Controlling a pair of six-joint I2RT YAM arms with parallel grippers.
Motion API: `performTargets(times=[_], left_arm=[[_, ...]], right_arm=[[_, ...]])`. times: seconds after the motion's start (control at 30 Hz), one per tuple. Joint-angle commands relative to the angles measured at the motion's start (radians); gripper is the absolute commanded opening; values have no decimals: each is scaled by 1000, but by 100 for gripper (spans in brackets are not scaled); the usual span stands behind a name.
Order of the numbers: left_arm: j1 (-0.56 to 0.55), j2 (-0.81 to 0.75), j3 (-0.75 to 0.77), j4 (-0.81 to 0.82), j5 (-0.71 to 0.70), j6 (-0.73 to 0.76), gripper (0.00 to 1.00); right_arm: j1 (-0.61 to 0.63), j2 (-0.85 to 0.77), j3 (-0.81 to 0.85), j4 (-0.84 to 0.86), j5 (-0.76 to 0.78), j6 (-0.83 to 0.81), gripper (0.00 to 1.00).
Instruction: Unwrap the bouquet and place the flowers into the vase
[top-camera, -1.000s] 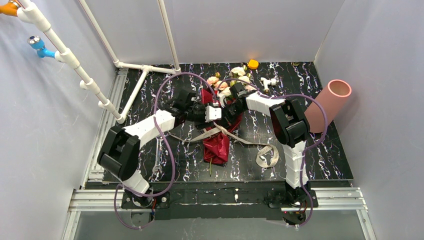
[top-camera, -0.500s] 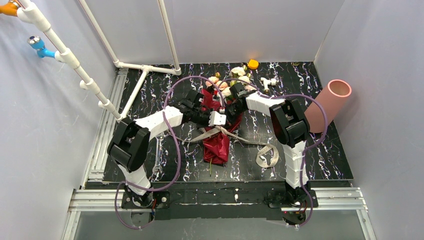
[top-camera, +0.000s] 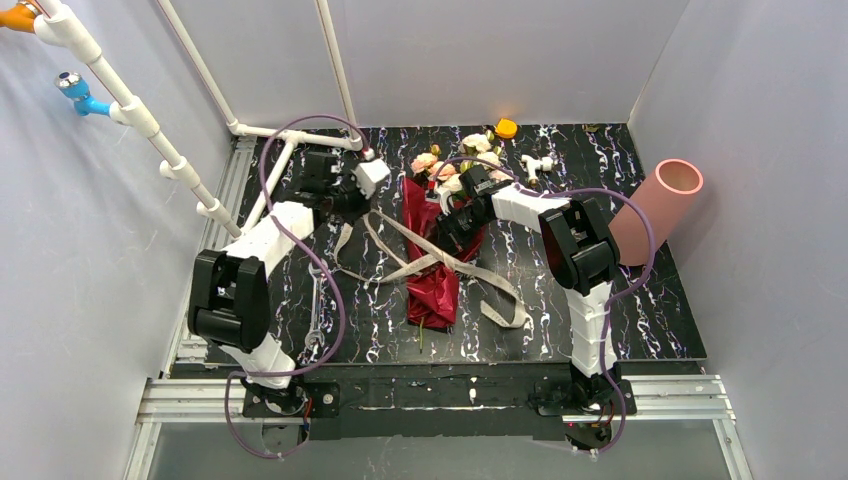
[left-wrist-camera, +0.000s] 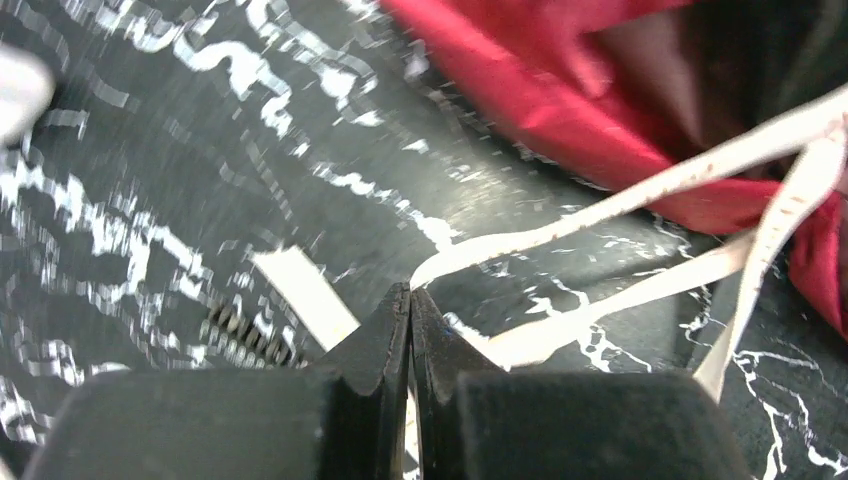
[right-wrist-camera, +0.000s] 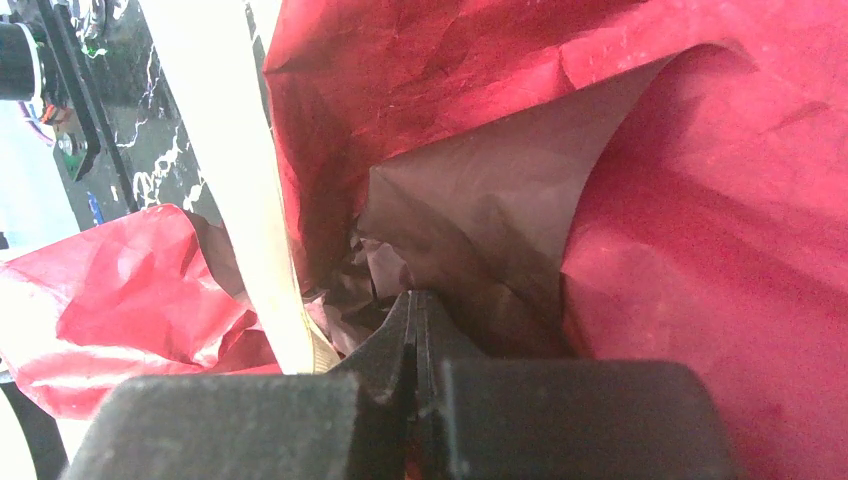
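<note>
One black, white-veined tabletop carries the scene, with the bouquet lying flat near its middle. Well to the right of the bouquet, the salmon-pink vase stands upright near the side wall. Its round mouth points up and no stems show in it.

The bouquet's long axis runs near to far. The tapered maroon end points toward the arm bases, and the cream and pale pink flowers spill out at the far end. Its wrapping paper is crinkled and glossy, and gapes open along the far half.

The beige ribbon crosses the bouquet's waist, with slack loops trailing off on both sides. One strand stretches to the bouquet's far left, where the left tool is clamped tight on it.

The coming pull likely turns on that line, with the ribbon drawn sideways across the bouquet's axis. A leftward haul should strip the tie, provided the bundle holds its place.

The right tool is closed at the bouquet's far right side, its tips buried in a paper fold. Whether it nips the paper cannot be told. The left arm is nearer the ribbon's end.
</note>
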Motion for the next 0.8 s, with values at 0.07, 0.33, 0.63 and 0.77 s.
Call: performTargets(times=[0.07,0.33,0.63,0.77], left_arm=[[63,-28,28,58,1,-246,29],[-145,-104,-68,-16,213,202,63],[-243,42,28,-225,249,429,60],[-260,100,55,-224,198,448,60]], right_arm=[[-6,39,-38,-75,130,-51,1],[-6,44,-30,-68,126,-44,1],[-6,52,-14,-69,123,-33,1],[-6,56,-12,-77,126,-36,1]])
